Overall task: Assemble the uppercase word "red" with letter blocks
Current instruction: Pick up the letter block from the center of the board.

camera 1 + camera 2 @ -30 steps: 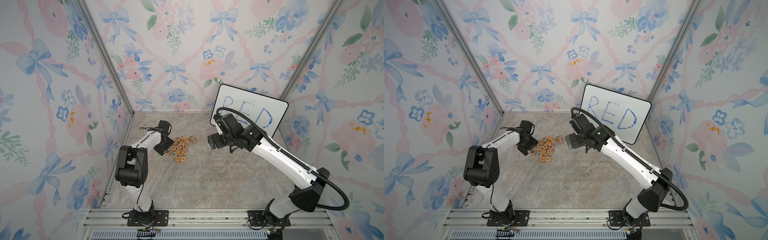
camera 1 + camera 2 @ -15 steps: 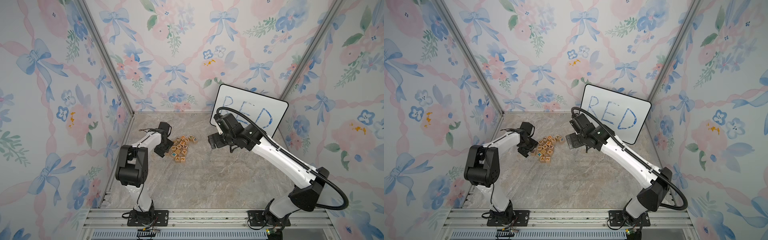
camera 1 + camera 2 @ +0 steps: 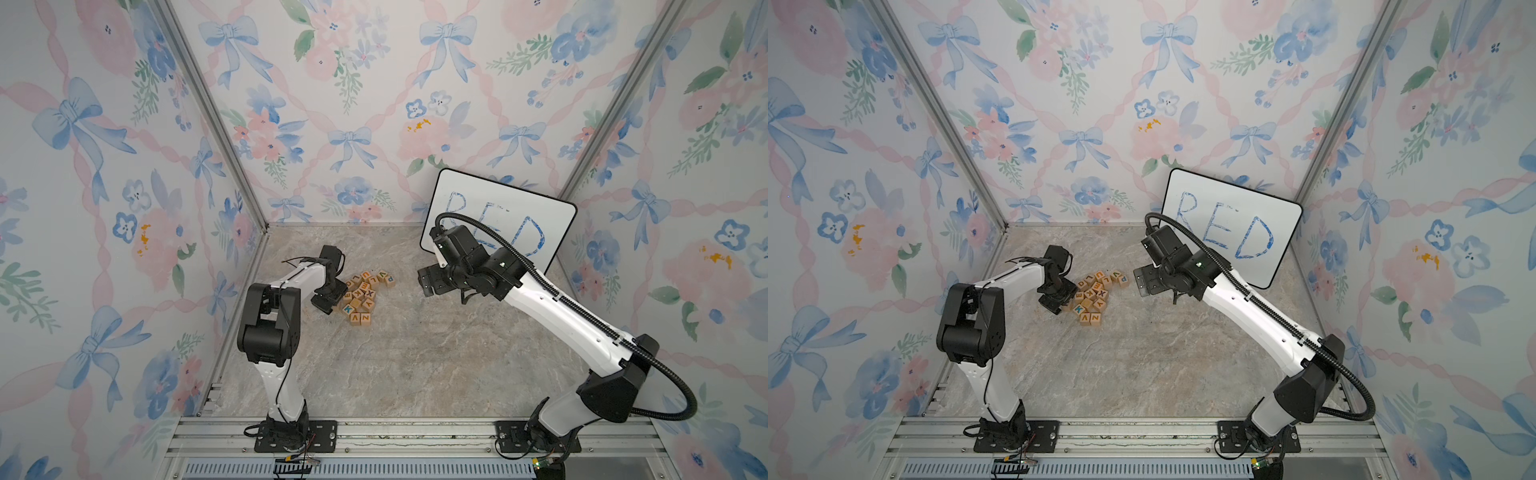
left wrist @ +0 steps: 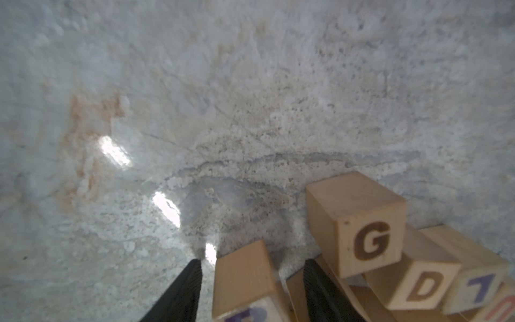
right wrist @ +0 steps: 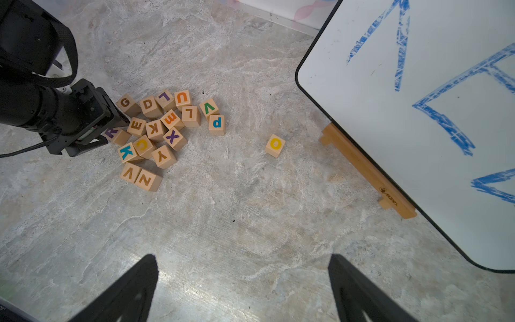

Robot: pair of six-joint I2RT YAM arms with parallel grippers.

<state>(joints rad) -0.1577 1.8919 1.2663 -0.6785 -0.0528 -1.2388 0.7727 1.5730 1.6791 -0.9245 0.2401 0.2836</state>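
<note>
The blocks (image 5: 156,133) are of light wood with letters in brown, purple, orange, green, blue, teal and yellow, the worktop (image 5: 223,223) is grey marbled with beige veins, the board (image 5: 362,106) is white with blue writing and a black edge, and the walls (image 3: 353,104) carry pink flowers and blue bows.

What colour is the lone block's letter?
Yellow; the lone block shows best in the right wrist view.

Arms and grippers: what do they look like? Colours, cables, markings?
Both arms have white links, black joint housings and black base plates. The left arm carries a thin black wire. The right arm has a thick black corrugated hose from base to wrist. The left gripper and right gripper have slim matte-black tapered fingers. No markings legible.
</note>
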